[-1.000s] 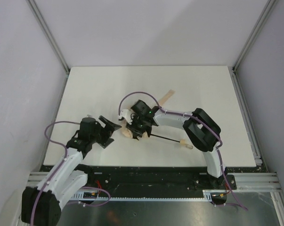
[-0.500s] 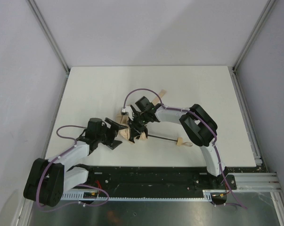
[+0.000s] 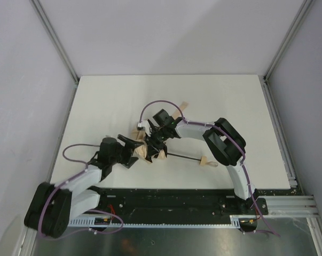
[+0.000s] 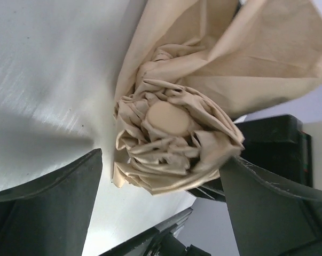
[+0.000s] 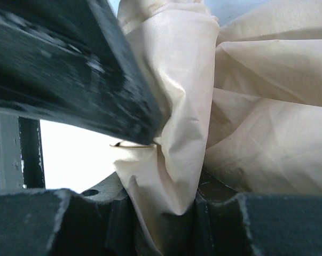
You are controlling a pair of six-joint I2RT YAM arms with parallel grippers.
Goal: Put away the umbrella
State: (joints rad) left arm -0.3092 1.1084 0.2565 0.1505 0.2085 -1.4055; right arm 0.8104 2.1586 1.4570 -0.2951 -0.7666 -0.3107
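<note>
The umbrella (image 3: pixel 146 151) lies mid-table, its tan canopy bunched at the left. Its thin black shaft (image 3: pixel 183 157) runs right to a pale knob handle (image 3: pixel 206 161). My right gripper (image 3: pixel 154 142) is shut on the canopy, and the right wrist view shows a fold of fabric (image 5: pixel 190 101) pinched between its fingers (image 5: pixel 75 69). My left gripper (image 3: pixel 135 150) stands open at the canopy's left end. In the left wrist view the crumpled canopy top with its round cap (image 4: pixel 169 118) sits just ahead of the wide-spread fingers (image 4: pixel 43 208).
A tan flap of fabric (image 3: pixel 182 106) sticks out behind the right arm. The white table (image 3: pixel 107 101) is walled by grey panels and metal rails (image 3: pixel 56 40). Both arm bases stand at the near edge on a black rail (image 3: pixel 171 200).
My left gripper has moved right, up to the canopy's end. The right gripper has shifted the umbrella slightly left and nearer, its hold on the fabric unchanged.
</note>
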